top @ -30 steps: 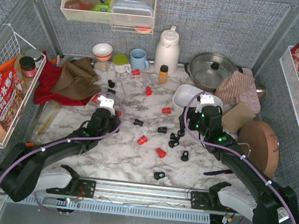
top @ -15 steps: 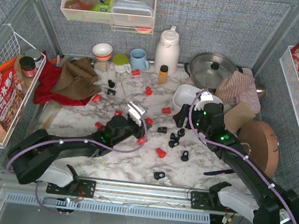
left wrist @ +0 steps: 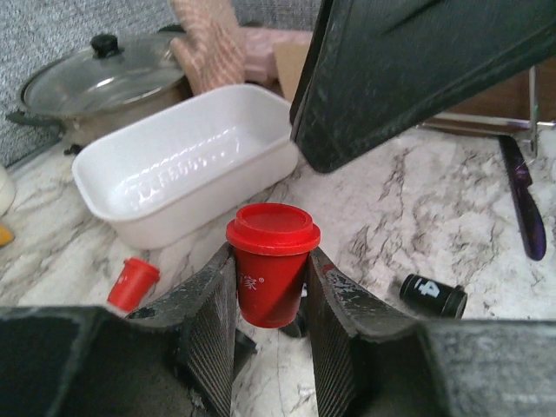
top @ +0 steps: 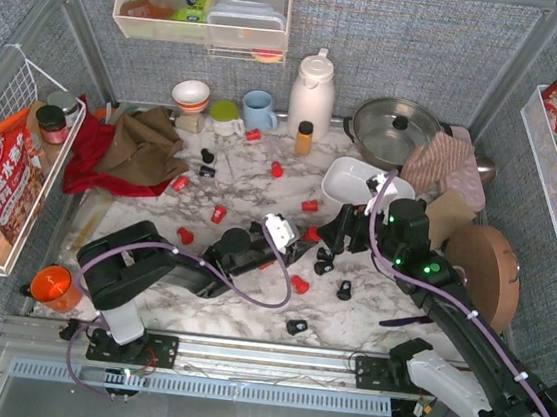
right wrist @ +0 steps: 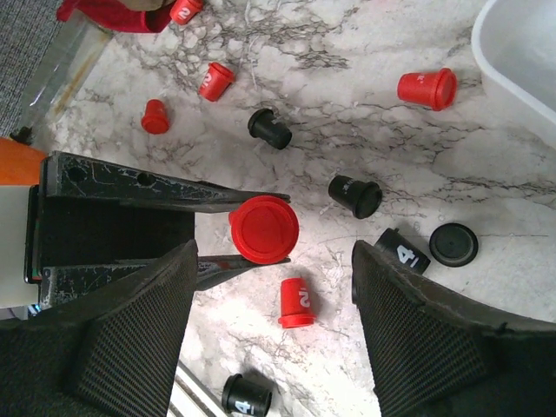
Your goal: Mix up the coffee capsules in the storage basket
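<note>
My left gripper (left wrist: 271, 300) is shut on an upright red coffee capsule (left wrist: 272, 261), held well above the marble a little short of the white storage basket (left wrist: 187, 161). In the top view this gripper (top: 302, 239) is at mid-table. My right gripper (top: 341, 234) is open and empty right beside it; in its wrist view (right wrist: 278, 330) it hovers over the held capsule (right wrist: 263, 228). The basket (top: 347, 181) looks empty. Red and black capsules lie scattered on the table, such as a red one (right wrist: 296, 303) and a black one (right wrist: 354, 195).
A lidded pot (top: 396, 128), white thermos (top: 312, 95), amber bottle (top: 305, 137) and cups stand at the back. Red and brown cloths (top: 129, 151) lie back left. A round wooden board (top: 483, 272) and a purple-handled knife (top: 407, 321) are at right.
My left gripper has swung from the left of the table rightward to the centre, near the basket. My right gripper has shifted slightly toward it.
</note>
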Tool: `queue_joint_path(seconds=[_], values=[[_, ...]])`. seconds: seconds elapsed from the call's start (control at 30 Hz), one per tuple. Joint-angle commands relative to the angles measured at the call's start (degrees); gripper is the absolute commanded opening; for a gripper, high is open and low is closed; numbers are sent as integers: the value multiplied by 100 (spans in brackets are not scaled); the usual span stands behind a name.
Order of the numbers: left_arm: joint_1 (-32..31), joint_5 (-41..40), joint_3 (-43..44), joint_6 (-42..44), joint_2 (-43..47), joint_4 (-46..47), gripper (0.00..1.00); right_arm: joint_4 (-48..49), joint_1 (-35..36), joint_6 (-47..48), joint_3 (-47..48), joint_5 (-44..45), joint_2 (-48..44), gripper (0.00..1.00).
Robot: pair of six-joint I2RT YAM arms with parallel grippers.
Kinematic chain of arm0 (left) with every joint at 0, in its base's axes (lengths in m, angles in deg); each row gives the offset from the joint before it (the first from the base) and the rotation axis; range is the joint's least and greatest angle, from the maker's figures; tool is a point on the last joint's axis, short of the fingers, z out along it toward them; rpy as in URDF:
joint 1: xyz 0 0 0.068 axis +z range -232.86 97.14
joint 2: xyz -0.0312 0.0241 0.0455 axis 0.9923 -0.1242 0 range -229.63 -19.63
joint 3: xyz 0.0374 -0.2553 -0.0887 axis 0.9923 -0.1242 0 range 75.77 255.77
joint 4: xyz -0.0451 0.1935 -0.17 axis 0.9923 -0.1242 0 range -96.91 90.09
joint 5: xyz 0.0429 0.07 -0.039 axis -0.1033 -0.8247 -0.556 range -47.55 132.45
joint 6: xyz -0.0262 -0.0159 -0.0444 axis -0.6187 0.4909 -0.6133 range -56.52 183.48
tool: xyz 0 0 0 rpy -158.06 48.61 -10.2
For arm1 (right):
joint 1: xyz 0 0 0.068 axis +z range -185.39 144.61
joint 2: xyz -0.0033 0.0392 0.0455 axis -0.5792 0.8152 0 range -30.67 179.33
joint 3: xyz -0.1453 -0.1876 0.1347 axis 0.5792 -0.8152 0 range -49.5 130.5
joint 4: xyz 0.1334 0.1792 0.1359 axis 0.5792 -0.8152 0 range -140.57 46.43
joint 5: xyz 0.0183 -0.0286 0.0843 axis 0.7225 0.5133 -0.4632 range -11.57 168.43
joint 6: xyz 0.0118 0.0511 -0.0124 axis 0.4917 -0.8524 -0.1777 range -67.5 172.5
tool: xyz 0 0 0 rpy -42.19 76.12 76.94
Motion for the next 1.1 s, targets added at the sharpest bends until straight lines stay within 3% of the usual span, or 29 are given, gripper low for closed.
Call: queue_joint_path(seconds=[0.0, 0.57, 0.83, 1.07], values=[[-18, 380, 106, -54, -163, 931, 35, -16, 20, -1, -7, -263, 7, 75], [-249, 489, 216, 30, -126, 737, 35, 77, 119, -8, 7, -463, 302, 63], [-291, 380, 198, 57, -117, 716, 35, -47, 148, 14, 12, -412, 220, 50], [-304, 296, 174, 32, -108, 680, 43, -140, 154, -42, 25, -250, 137, 36]])
